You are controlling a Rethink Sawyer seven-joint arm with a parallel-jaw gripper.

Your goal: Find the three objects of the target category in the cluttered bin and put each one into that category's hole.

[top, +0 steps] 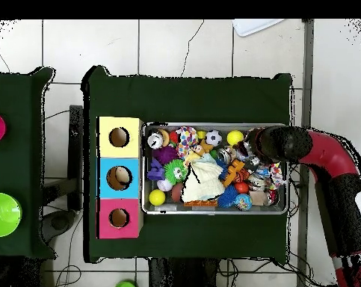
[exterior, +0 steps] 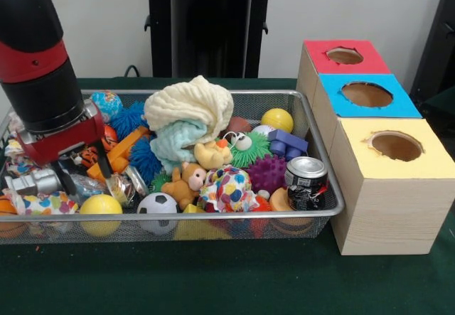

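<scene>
- my pincer (exterior: 84, 169) is down in the bin's end farthest from the boxes, its two black fingers spread among the toys with nothing pinched, so i judge i am searching.
- just beside it lie an orange block (exterior: 119, 149) and a yellow ball (exterior: 100, 205); a crumpled wrapper sits between the tips.
- the wire bin (exterior: 323, 160) keeps the clutter together; a folded cloth (exterior: 188, 112) heaped at its middle may hide things.
- which category i want i cannot tell.
- the box (exterior: 387, 194) stands touching the bin's end, with red, blue and yellow holes facing up for drops.
</scene>
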